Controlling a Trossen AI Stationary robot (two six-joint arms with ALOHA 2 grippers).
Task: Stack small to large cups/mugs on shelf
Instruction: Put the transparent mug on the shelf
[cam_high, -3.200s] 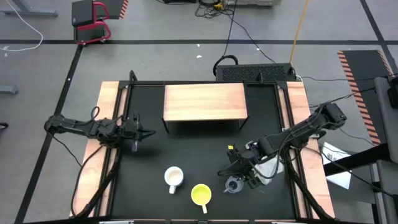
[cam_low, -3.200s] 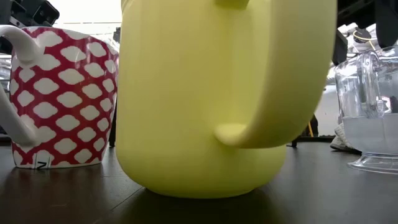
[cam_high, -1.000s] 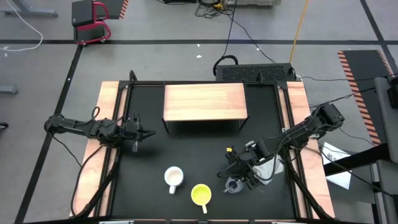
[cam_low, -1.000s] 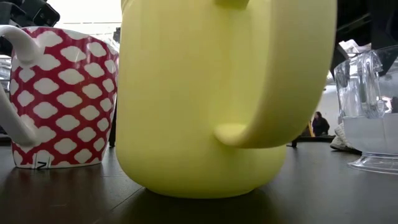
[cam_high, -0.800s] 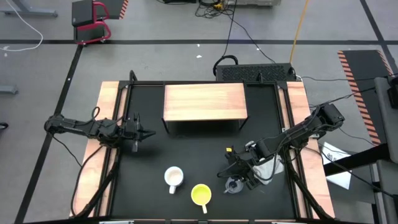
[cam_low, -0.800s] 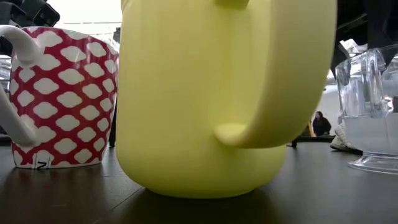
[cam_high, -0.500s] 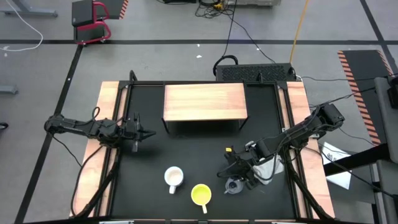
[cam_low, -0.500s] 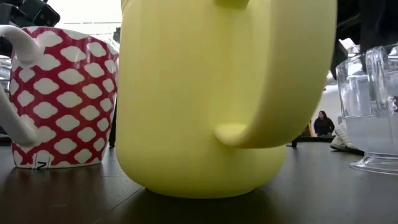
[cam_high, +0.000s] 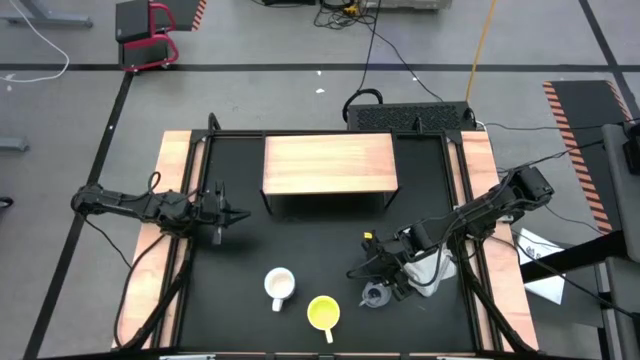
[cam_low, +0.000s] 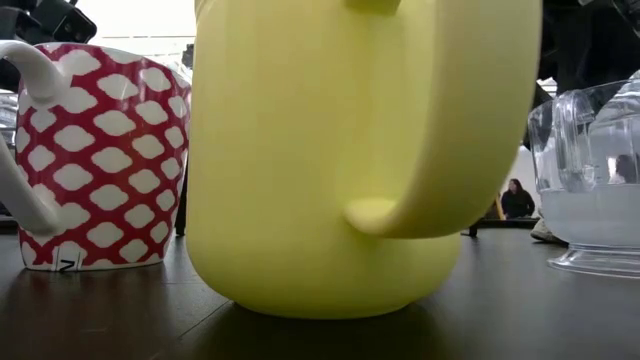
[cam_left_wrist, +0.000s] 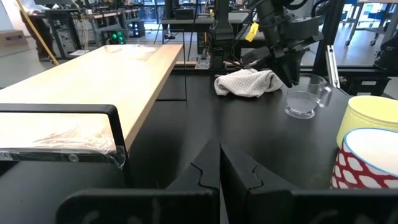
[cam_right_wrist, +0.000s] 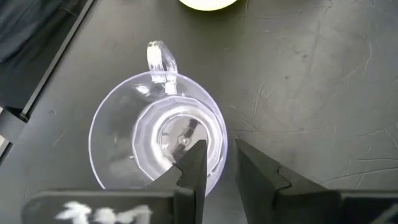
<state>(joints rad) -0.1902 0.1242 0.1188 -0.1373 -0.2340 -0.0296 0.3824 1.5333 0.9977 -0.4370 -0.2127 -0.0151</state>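
The right gripper (cam_right_wrist: 214, 163) has narrowed its fingers over the last second. They now straddle the rim of the glass cup (cam_right_wrist: 158, 134), one finger inside the bowl and one outside. In the right wrist view the wall sits between them, though whether they press it firmly yet I cannot tell. In the low view the glass cup (cam_low: 590, 180) has shifted a little compared with half a second ago, which suggests the fingers have made contact. That would mean the smallest vessel is about to be picked up first, as the small-to-large order needs.

The right arm reaches in from the worktop's right edge, bent low, with its gripper (cam_high: 385, 275) pointing down at the glass cup (cam_high: 375, 295) near the front right. A white cloth (cam_high: 428, 268) lies just beside it.

The left gripper (cam_high: 228, 214) waits at the left side of the worktop (cam_high: 310, 240), its fingers closed on nothing, well apart from the cups.

The yellow mug (cam_high: 322, 313) stands at the front centre, and the patterned mug (cam_high: 279, 286) stands just beside it on its left. The shelf (cam_high: 330, 164) at the back carries nothing so far, so all three vessels remain to be placed.
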